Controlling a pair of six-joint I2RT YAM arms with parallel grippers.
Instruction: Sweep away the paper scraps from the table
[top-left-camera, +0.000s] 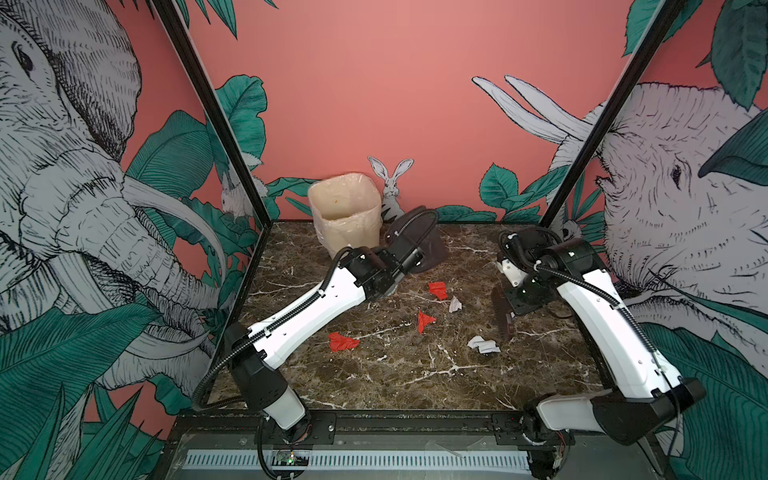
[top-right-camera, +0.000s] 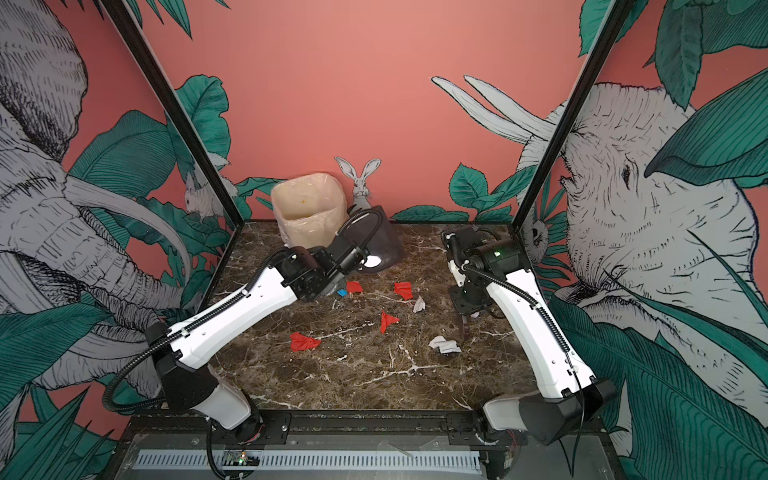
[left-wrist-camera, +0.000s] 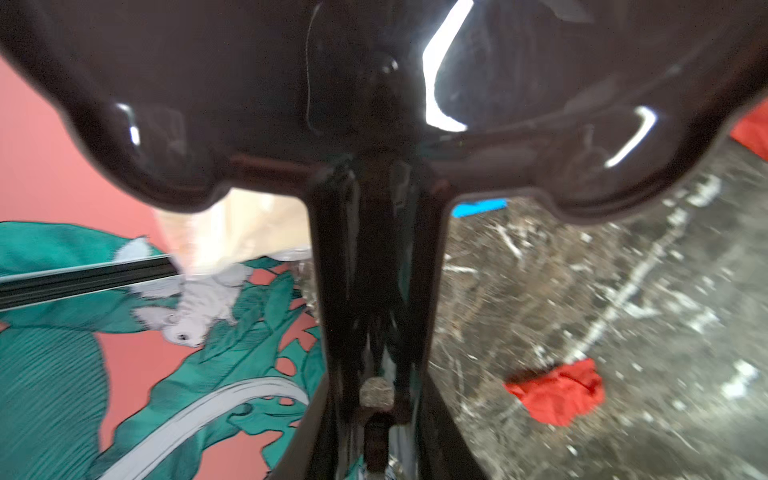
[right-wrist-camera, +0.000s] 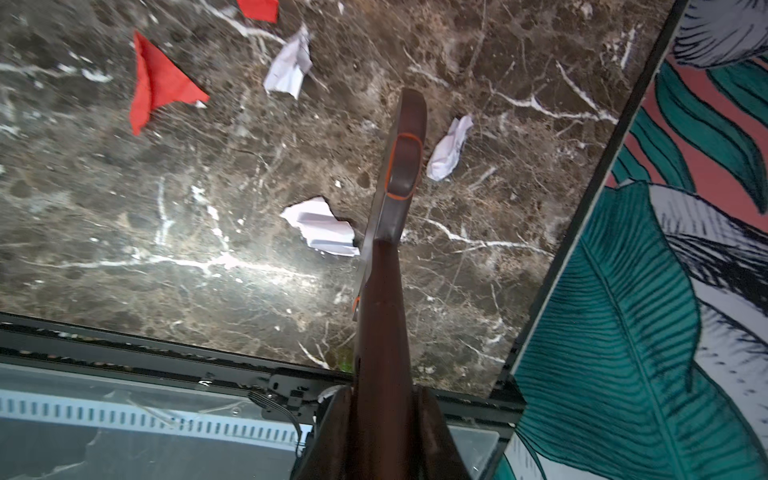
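Pink walls painted with elephants, leaves and a rabbit close in the table (top-left-camera: 374, 386), a dark marble top with white veins. Taking the far wall as 12 o'clock, a lined bin (top-left-camera: 345, 216) stands near 12, just left of the middle.

The left arm rises from its base at 7 o'clock and reaches, raised and bent at the elbow, toward 12, with its wrist turned toward the bin. The left gripper (top-left-camera: 415, 253) is clamped on the handle of a dark dustpan (top-left-camera: 434, 245), which is tilted up just right of the bin. The left wrist view shows the handle running between the fingers.

The right arm starts at 5 o'clock, bends at an elbow near 4, then folds back so the wrist points down at 3 o'clock. The right gripper (right-wrist-camera: 384, 419) is closed on a brown brush (right-wrist-camera: 405, 166), which hangs head-down. I cannot tell whether its bristles touch the table.

The scraps (top-left-camera: 424, 321) lie loose around the middle:
- A red scrap (top-left-camera: 343, 341) lies toward 8 o'clock.
- A white scrap (top-left-camera: 482, 345) lies toward 4, just beside the brush.
- A blue scrap (top-right-camera: 342, 292) lies toward 11, close to the left wrist.
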